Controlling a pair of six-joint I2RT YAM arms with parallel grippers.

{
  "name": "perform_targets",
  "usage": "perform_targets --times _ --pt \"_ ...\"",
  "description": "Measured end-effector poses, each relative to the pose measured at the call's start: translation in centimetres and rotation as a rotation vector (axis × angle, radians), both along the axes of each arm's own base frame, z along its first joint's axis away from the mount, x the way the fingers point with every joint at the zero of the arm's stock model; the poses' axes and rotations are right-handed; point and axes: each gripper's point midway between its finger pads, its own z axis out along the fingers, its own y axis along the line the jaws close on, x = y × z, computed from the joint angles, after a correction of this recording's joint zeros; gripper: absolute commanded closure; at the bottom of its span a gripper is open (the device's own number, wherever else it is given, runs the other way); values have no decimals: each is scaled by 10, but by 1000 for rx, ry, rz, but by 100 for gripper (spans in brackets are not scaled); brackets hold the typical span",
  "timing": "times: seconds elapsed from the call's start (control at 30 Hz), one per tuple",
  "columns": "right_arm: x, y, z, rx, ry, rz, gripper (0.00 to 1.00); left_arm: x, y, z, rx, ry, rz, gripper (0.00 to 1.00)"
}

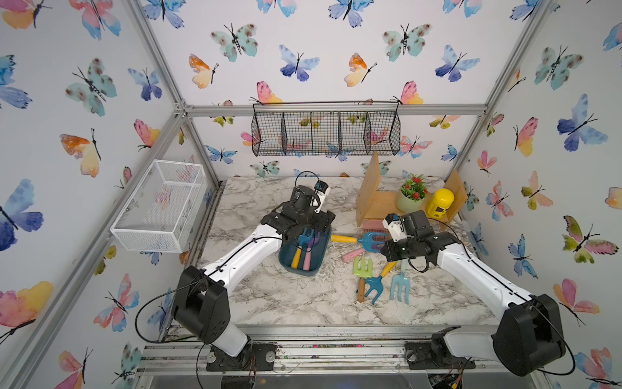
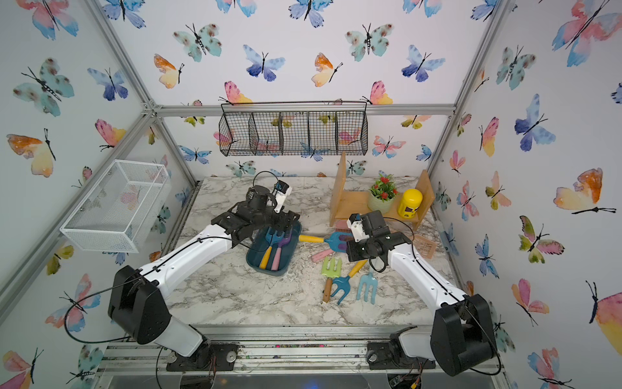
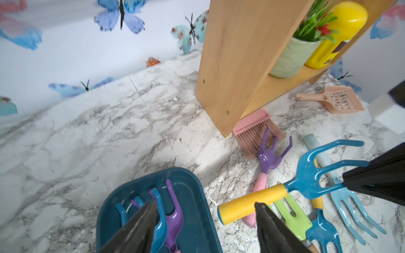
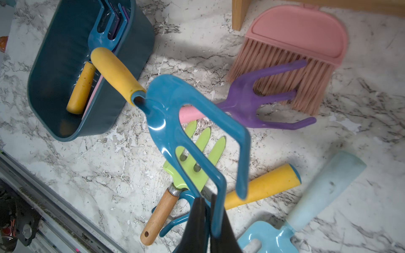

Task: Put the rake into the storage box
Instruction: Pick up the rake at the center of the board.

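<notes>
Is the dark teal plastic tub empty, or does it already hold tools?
Not empty: the dark teal plastic tub holds a blue yellow-handled rake and a purple pink-handled rake.

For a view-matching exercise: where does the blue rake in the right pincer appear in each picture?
In a top view: rake mid-picture, just right of the storage box.
In a top view: rake likewise.
Left wrist: rake lower right.
Right wrist: rake centre, tine in right pincer.
Shared landmark: the storage box.
</notes>
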Motion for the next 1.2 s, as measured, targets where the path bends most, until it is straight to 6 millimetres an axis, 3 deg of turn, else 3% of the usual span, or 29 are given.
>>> perform_targets --times 0.2,0.47,0.63,0.87,1.0,1.2 --pt "-9 25 19 124 29 111 96 -3 10 16 -70 -6 -121 26" --pt "-16 55 39 273 60 252 97 -46 -13 -9 -167 126 -342 28" --pt "-10 62 44 290 54 283 97 -63 -16 -21 -197 180 -395 30" --pt "2 68 52 295 27 317 97 -74 -17 -19 -225 184 -432 33" --pt "3 70 50 296 34 326 97 -83 -17 -21 -243 201 -449 43" --pt "5 74 51 306 51 344 97 -91 -14 -29 -250 217 -450 43"
